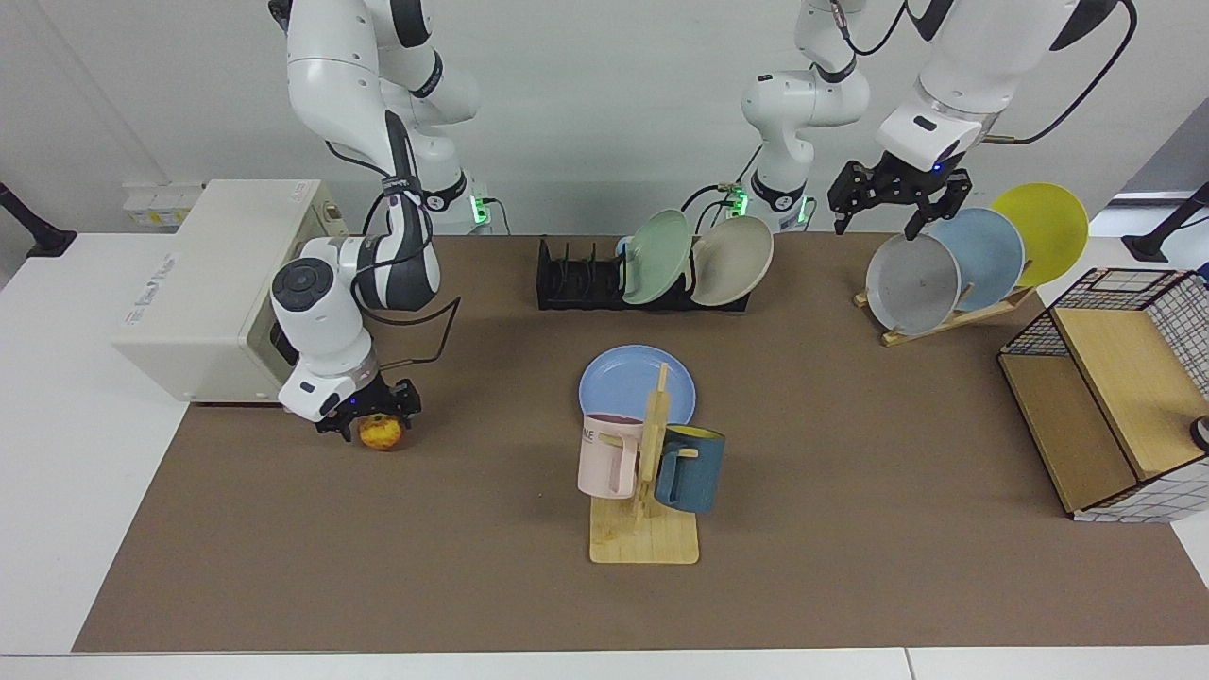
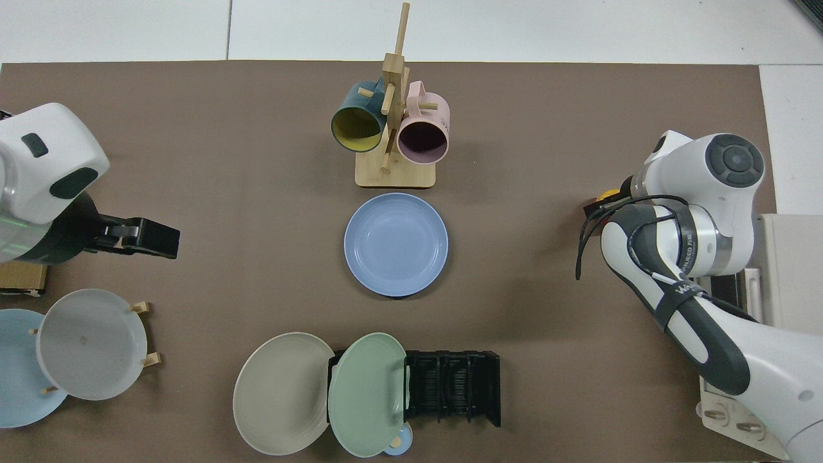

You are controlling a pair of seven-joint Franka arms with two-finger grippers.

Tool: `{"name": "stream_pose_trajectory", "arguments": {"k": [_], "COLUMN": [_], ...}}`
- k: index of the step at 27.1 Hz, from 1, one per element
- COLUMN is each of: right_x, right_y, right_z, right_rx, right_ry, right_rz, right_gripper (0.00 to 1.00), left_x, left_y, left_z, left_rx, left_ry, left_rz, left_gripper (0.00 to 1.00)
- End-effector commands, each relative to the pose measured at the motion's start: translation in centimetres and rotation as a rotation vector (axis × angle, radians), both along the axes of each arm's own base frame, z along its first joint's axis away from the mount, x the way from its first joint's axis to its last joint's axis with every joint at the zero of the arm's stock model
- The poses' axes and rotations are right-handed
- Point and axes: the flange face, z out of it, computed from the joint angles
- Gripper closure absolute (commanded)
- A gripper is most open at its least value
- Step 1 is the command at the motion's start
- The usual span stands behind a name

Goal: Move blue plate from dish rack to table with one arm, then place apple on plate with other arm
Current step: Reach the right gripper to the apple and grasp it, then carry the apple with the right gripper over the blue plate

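The blue plate lies flat on the brown table, just behind the mug tree. An apple, red and yellow, sits on the table at the facing view's left. My right gripper is lowered over the apple, open, with a finger on either side of it. From above only a sliver of the apple shows beside the arm's wrist. My left gripper hangs open and holding nothing above the wooden rack. The black dish rack holds a green and a beige plate.
A wooden mug tree with a pink and a teal mug stands mid-table. The slanted wooden rack carries grey, sky-blue and yellow plates. A wire and wood basket sits beside it, and a white appliance stands behind the apple.
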Motion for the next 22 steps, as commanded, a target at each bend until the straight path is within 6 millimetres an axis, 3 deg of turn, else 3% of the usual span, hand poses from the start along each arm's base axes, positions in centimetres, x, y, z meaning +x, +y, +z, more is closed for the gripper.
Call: {"name": "stream_pose_trajectory", "arguments": {"k": [1,5,7,9,12,16,22], "right_x": [-0.2,0.3,0.9,1.5,1.7,0.5,-2.9], "right_y": [-0.1,0.0,1.0,4.2,7.3,13.4,23.6], "right_z": [0.2,0.7,2.2,4.4,7.4,11.2,12.7], "right_rx": [-0.002,0.01,0.018,0.033,0.044,0.062,0.085], "right_ry": [-0.014,-0.009,0.001,0.01,0.019,-0.024,-0.033], "right_rz": [0.064,0.051,0.044,0.039,-0.01,-0.073,-0.123], "right_gripper": [1.0,1.0,1.0,1.0,1.0,1.0,1.0], "left_x": [-0.5,-0.5,-0.6,-0.5,-0.6,-0.6,-0.6], "left_y": [0.2,0.2,0.2,0.2,0.2,0.2,0.2], "left_z": [0.4,0.4,0.5,0.4,0.5,0.5,0.6], "left_rx": [-0.014,-0.014,-0.014,-0.014,-0.014,-0.014,-0.014], "left_ry": [-0.01,-0.01,-0.011,-0.01,-0.011,-0.013,-0.013], "left_rz": [0.0,0.0,0.0,0.0,0.0,0.0,0.0], "left_gripper": [0.0,0.0,0.0,0.0,0.0,0.0,0.0]}}
